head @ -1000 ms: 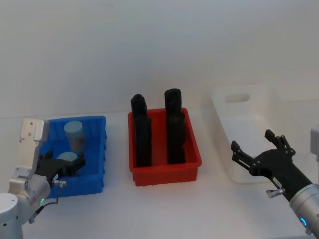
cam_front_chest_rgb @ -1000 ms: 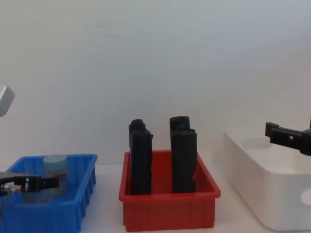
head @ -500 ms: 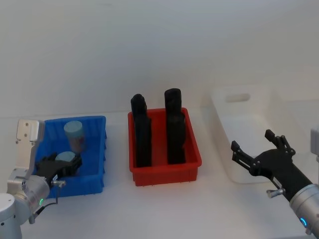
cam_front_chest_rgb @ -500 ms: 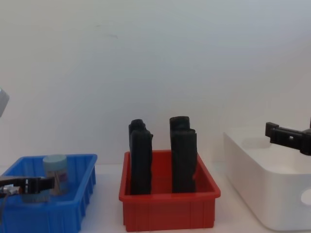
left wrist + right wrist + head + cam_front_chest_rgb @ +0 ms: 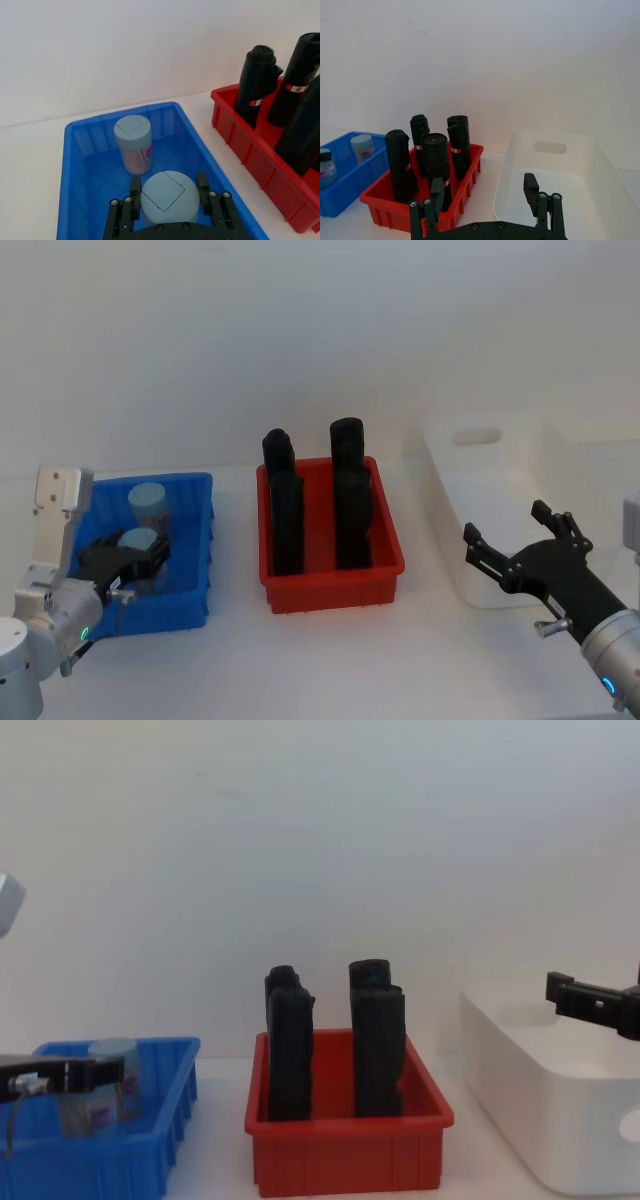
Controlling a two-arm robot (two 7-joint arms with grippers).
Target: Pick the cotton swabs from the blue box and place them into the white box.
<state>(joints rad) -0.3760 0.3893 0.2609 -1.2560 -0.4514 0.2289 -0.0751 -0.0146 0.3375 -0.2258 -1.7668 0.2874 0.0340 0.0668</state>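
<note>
The blue box (image 5: 196, 540) stands at the left of the table and holds two jars of cotton swabs. One jar (image 5: 148, 506) stands upright at the back of the box, also seen as the rear jar (image 5: 133, 142). My left gripper (image 5: 128, 552) is shut on the other jar (image 5: 138, 539), its fingers (image 5: 135, 187) clasping the pale lid (image 5: 169, 197), and holds it a little above the box floor. My right gripper (image 5: 508, 525) hovers open and empty in front of the white box (image 5: 445, 470) at the right.
A red bin (image 5: 330, 590) with tall black blocks (image 5: 350, 490) stands between the blue box and the white box. The white box's oval handle hole (image 5: 550, 147) faces the far wall. Bare table lies in front of all three bins.
My left gripper has risen a little with the front jar in its grasp, so the jar now sits higher inside the blue box. The right arm has not moved.
</note>
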